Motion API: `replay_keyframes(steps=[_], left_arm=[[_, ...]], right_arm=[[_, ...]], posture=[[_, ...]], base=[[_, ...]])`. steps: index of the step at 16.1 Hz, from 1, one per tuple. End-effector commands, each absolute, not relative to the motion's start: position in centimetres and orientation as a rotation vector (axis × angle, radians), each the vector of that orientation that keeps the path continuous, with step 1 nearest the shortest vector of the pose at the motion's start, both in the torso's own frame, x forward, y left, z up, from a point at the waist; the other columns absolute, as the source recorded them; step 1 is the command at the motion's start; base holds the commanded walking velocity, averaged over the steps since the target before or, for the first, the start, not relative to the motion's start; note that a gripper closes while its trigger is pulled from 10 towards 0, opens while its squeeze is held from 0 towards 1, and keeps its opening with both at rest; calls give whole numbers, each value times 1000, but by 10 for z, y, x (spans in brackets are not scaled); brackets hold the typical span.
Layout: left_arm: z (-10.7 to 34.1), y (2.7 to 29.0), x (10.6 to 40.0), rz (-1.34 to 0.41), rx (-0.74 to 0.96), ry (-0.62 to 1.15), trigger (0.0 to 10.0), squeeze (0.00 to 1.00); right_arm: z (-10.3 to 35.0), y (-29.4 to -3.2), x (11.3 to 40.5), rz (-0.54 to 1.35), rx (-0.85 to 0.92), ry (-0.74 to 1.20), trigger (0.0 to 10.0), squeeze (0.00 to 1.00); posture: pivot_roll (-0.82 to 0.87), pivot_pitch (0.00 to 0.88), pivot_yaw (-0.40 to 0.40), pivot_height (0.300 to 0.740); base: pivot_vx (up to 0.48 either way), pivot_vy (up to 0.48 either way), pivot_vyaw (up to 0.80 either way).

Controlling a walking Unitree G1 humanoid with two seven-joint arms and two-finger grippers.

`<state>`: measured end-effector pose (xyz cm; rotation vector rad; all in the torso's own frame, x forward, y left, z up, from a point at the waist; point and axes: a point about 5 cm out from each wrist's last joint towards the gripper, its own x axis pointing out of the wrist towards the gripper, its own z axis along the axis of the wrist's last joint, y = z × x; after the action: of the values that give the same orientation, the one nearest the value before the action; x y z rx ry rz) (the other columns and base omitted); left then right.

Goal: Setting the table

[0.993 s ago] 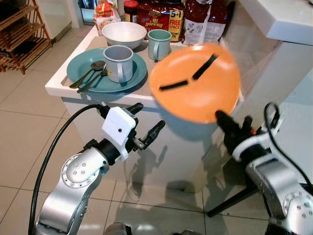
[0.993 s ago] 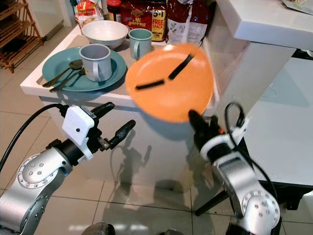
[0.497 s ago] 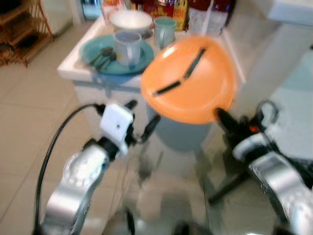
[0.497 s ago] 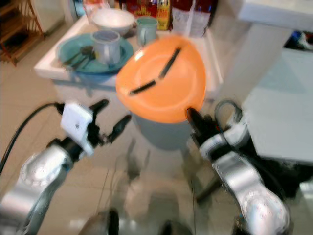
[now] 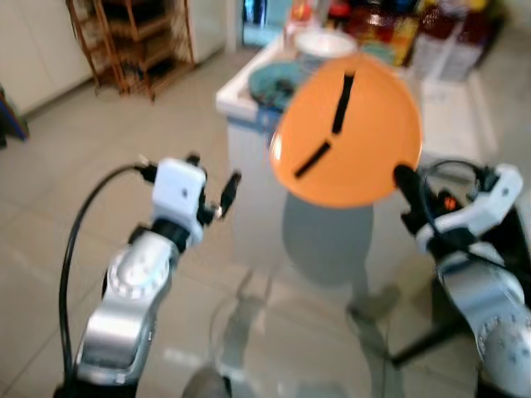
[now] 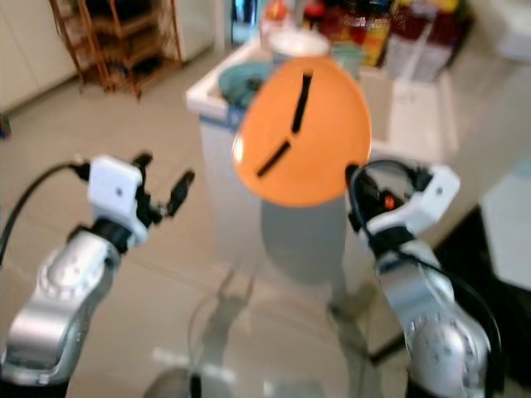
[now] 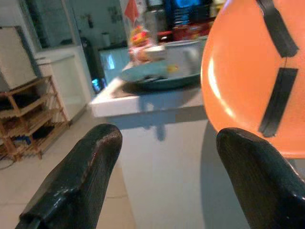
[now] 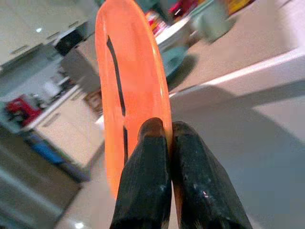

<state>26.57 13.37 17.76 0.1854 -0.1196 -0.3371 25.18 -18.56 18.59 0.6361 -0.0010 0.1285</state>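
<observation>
Right gripper (image 8: pixel 164 143): clamped on rim of orange plate (image 5: pixel 348 133), held upright before white counter (image 5: pixel 452 124).
Left gripper (image 5: pixel 211 186): fingers spread, empty.
Counter: teal plate (image 5: pixel 274 80), bowl (image 5: pixel 325 43), packets (image 5: pixel 398 21).
Beyond: wooden rack (image 5: pixel 129 41).

Plate held up at centre frame, counter behind it, shelf at upper left.

The right gripper (image 5: pixel 404 180), lower right, pinches the bottom edge of the plate (image 5: pixel 347 133), which stands upright before the counter (image 5: pixel 249 99). The left gripper (image 5: pixel 211 184), fingers apart, sits left of the plate. On the counter lie a dish (image 5: pixel 274 79) and bowl (image 5: pixel 325 43), packets (image 5: pixel 390 21) behind. A wooden shelf (image 5: pixel 133 41) stands upper left.
</observation>
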Motion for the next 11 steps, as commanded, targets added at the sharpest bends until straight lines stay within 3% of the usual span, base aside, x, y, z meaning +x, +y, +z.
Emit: replay_keyframes(steps=[1,8,11], left_arm=[[177,126,266,-356,189,-121,10000,0],[176,123,267,-363,206,-121,10000,0],[176,121,267,-372,209,-124,10000,0]], right_arm=[[194,-194,251,115,601,-78,10000,0],[189,-194,252,124,584,-97,10000,0],[188,-199,252,100,592,-108,10000,0]], posture=[[33,51,-43,740],[33,54,-48,740],[29,54,-45,740]], base=[[0,-480,0],[0,-480,0],[0,-480,800]])
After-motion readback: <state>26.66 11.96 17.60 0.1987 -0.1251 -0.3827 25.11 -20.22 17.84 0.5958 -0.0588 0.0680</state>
